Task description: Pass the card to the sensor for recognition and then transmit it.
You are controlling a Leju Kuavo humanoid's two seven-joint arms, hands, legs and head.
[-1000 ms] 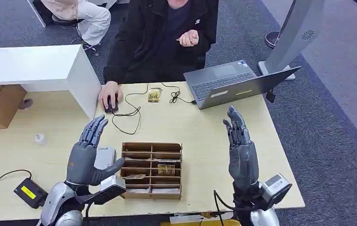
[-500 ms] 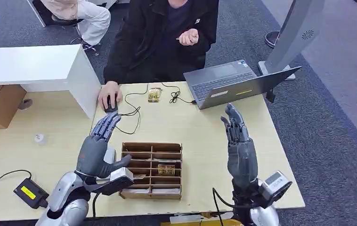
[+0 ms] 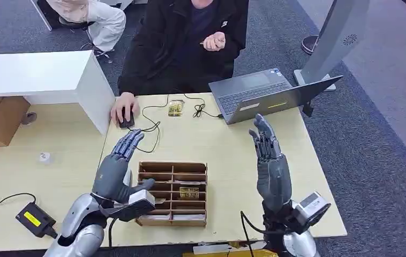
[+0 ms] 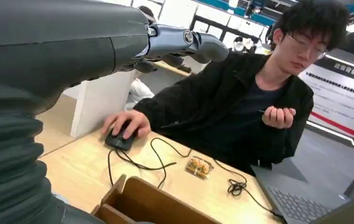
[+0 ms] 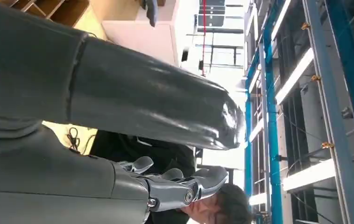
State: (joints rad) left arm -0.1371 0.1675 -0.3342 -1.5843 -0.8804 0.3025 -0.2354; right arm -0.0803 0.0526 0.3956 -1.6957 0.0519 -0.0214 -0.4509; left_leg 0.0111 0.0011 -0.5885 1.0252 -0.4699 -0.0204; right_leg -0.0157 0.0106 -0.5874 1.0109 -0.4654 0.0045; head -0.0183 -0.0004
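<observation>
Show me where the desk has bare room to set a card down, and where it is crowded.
Free: the strip of desk between the compartment box and the right hand, and the far right corner below the laptop. Also the left part between the white cabinet and the black device. Crowded: the far edge, with mouse, cables and a small packet.

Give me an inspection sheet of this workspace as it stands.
Surface: light wood table, joined by a white desk.
Job's things: brown divided card box with cards in some slots; yellow item near the mouse.
Clutter: laptop, black device with yellow label.
Hands: left hand and right hand open, holding nothing.
Cables: mouse cable, laptop cable.
Surroundings: person seated opposite, hand on mouse; grey stand.
</observation>
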